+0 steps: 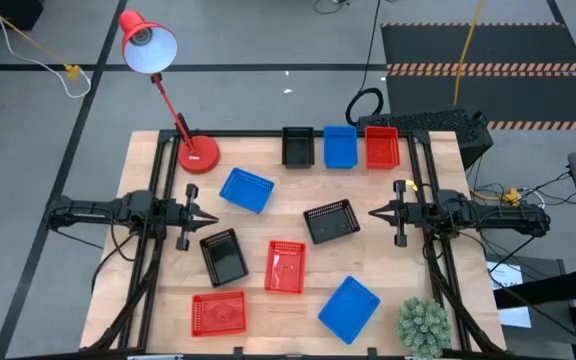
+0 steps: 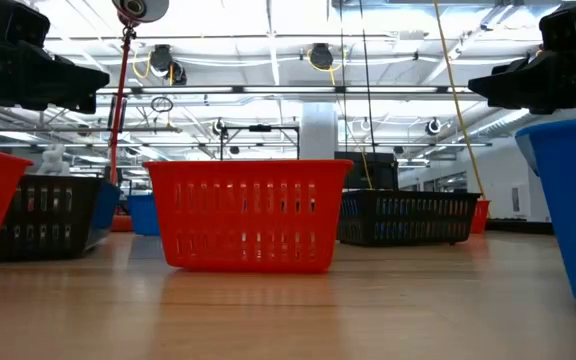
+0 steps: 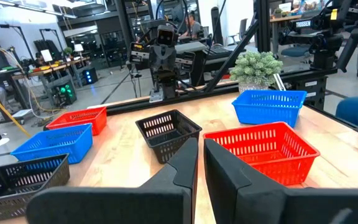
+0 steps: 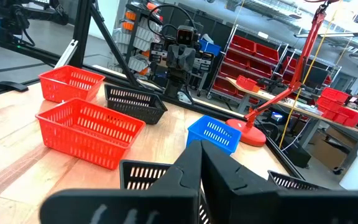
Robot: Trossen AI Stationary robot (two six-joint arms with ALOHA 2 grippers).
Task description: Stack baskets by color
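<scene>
High view: nine baskets are seen scattered singly on the surface point(image 1: 148, 150); none is stacked. Black basket point(image 1: 297, 147), blue basket point(image 1: 339, 147) and red basket point(image 1: 381, 147) are lined at twelve o'clock. Left tool point(image 1: 211, 217) and right tool point(image 1: 375, 211) are clenched, empty. Wrist views: nothing is held. The whole task remains.

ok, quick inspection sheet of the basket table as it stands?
Surface: wooden table, bare wood between items.
Job's things: nine baskets, none stacked; black, blue and red in a row at the far edge, six scattered.
Clutter: red desk lamp, small green plant.
Grippers: left gripper and right gripper both shut, empty, at the table's sides.
Cables: yellow cable on the floor.
Surroundings: workshop, shelving.
</scene>
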